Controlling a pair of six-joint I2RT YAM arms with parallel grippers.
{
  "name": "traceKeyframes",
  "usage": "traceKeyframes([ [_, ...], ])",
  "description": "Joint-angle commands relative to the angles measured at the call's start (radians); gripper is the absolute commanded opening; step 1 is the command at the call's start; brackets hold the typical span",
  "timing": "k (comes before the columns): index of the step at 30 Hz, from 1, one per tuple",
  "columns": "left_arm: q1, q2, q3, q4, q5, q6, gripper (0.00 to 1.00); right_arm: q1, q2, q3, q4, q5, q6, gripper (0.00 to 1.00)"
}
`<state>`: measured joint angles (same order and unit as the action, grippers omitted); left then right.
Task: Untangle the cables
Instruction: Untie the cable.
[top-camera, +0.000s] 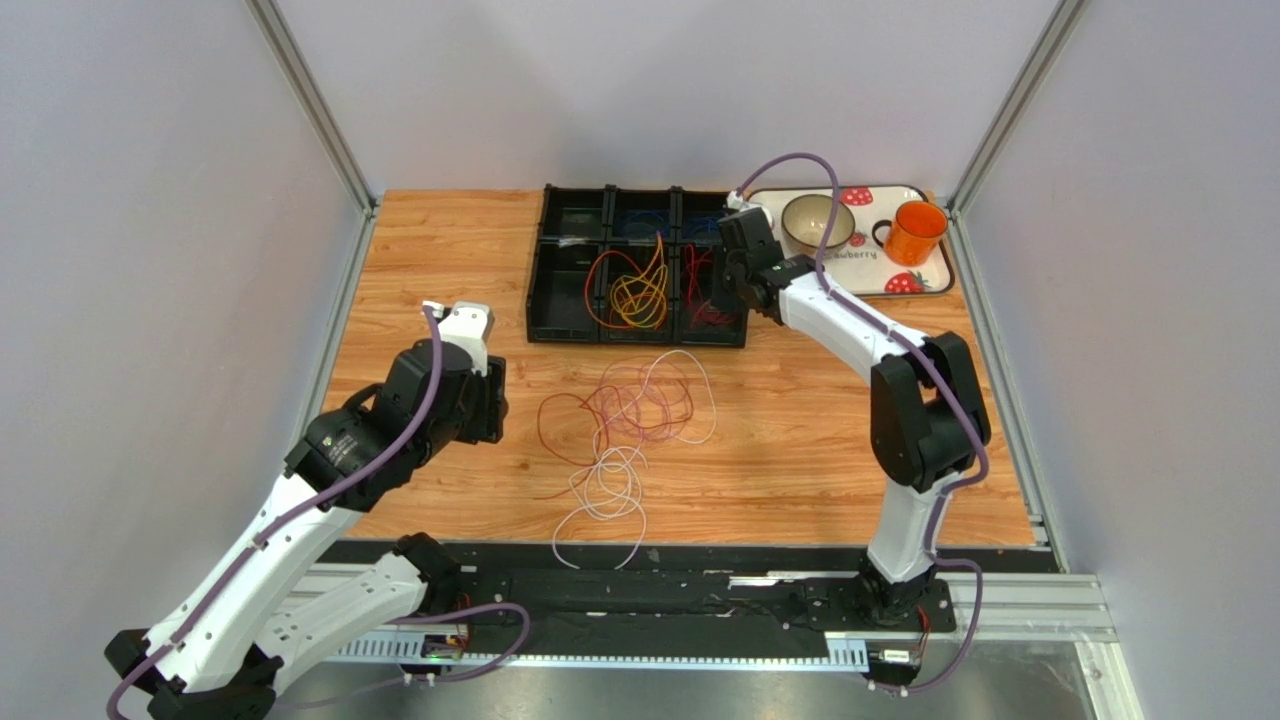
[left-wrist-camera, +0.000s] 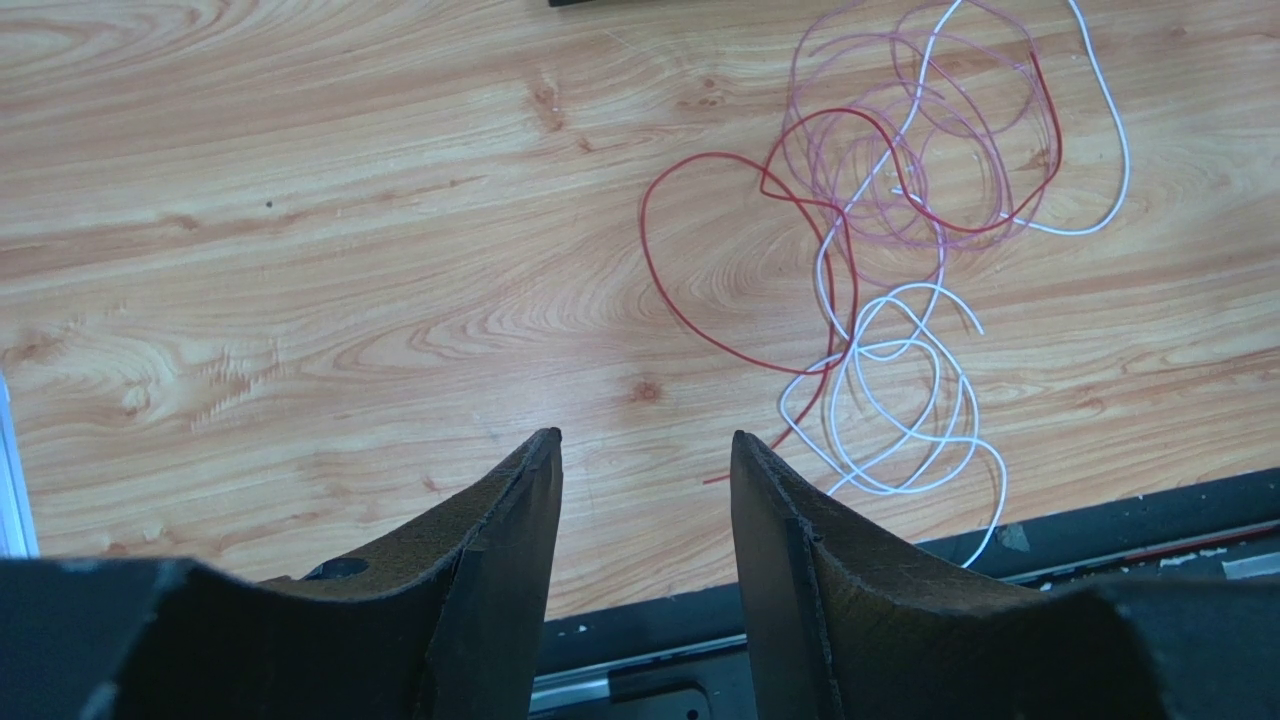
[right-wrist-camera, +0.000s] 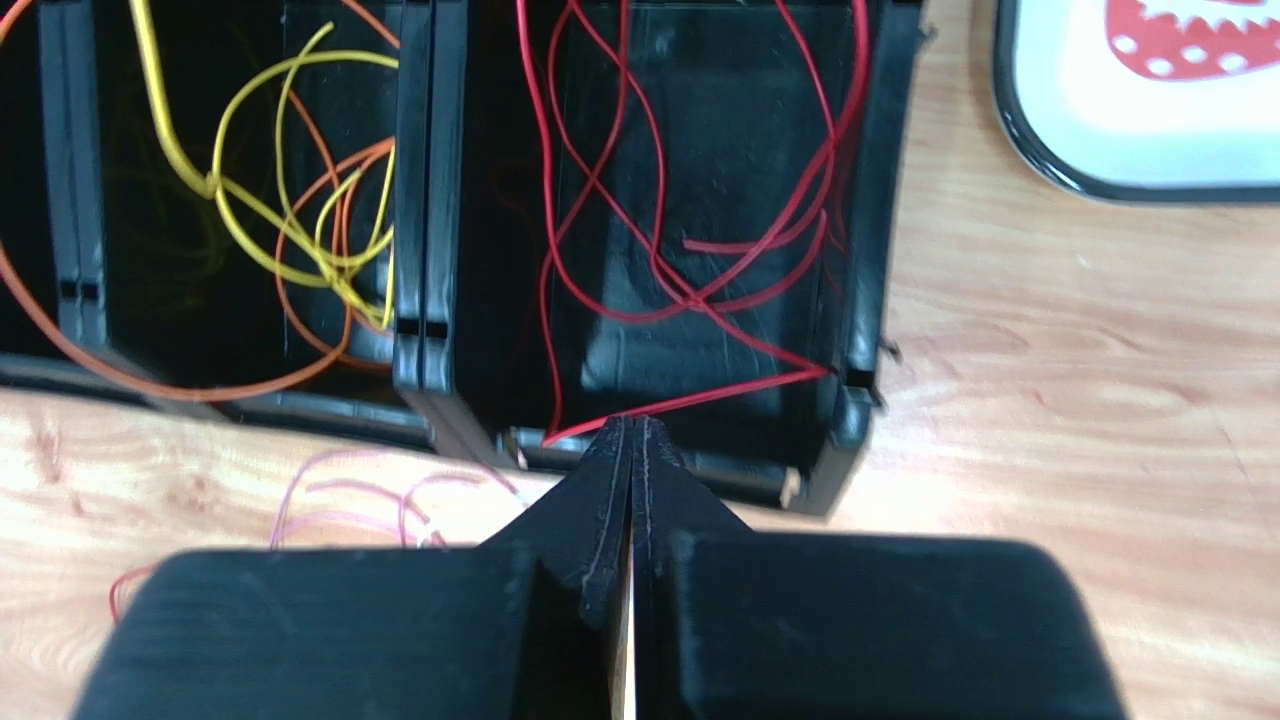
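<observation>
left fingers (top-camera: 487, 405) spread, bare surface (left-wrist-camera: 301, 225) around | right fingers (right-wrist-camera: 631, 438) pressed together at bin (right-wrist-camera: 425, 225) lower edge | cables (top-camera: 624, 413) mid-frame

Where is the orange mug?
In the top view, the orange mug stands on the strawberry tray at the far right corner of the table, beside a bowl.

1 overhead view, 2 close downward wrist views, possibly sharing cables (left-wrist-camera: 902, 225)

Wood table (top-camera: 451, 255) w/ cables (top-camera: 631, 413), black bin (top-camera: 537, 285), tray (top-camera: 860, 279).
</observation>
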<state>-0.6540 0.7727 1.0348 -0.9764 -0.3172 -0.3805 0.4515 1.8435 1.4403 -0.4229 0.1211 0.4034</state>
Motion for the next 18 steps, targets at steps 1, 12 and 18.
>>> traceKeyframes([
  [1,-0.001,-0.012,-0.002,0.004,-0.005,-0.011,0.54,0.000,0.066,0.121,-0.002,0.018,-0.008,0.00],
  [12,-0.001,-0.001,-0.001,0.002,-0.013,-0.015,0.54,-0.051,0.246,0.290,-0.027,0.000,-0.021,0.00],
  [18,0.001,0.005,0.001,-0.002,-0.019,-0.017,0.54,-0.062,0.257,0.272,-0.033,-0.012,-0.014,0.00],
])
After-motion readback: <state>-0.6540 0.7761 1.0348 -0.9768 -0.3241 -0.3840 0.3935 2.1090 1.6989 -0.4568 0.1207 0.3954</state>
